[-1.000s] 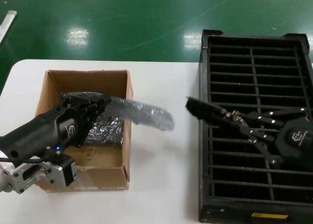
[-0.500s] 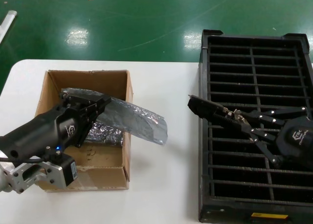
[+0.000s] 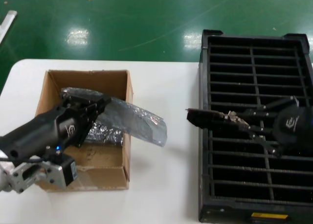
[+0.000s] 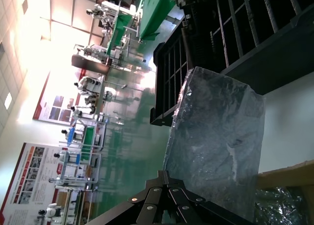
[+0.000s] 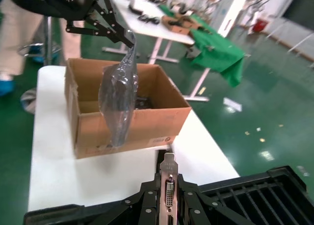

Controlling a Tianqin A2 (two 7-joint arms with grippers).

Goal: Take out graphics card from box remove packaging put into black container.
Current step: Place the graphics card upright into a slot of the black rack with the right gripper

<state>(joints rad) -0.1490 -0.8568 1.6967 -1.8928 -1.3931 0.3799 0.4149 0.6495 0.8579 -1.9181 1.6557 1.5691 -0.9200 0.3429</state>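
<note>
My left gripper (image 3: 101,104) is shut on one end of the packaging (image 3: 137,120), a limp grey bag that droops over the right wall of the box (image 3: 128,89). The left wrist view shows the jaws (image 4: 164,175) pinching the bag's (image 4: 216,141) edge. My right gripper (image 3: 230,117) is shut on the graphics card (image 3: 198,117), held edge-on above the left rim of the black container (image 3: 203,150). In the right wrist view the card's silver bracket (image 5: 168,183) stands between the fingers (image 5: 147,198), with the box (image 5: 132,124) and bag (image 5: 117,95) beyond.
Another crinkly shiny bag (image 3: 103,134) lies on the floor of the box. The container's yellow label (image 3: 269,215) is on its near edge. White tabletop (image 3: 161,185) lies between the box and the container. Green floor lies beyond the table.
The bag's free end has sagged lower over the box wall. My right wrist has turned and moved slightly away, leaving the card more level; the left arm has stayed put.
</note>
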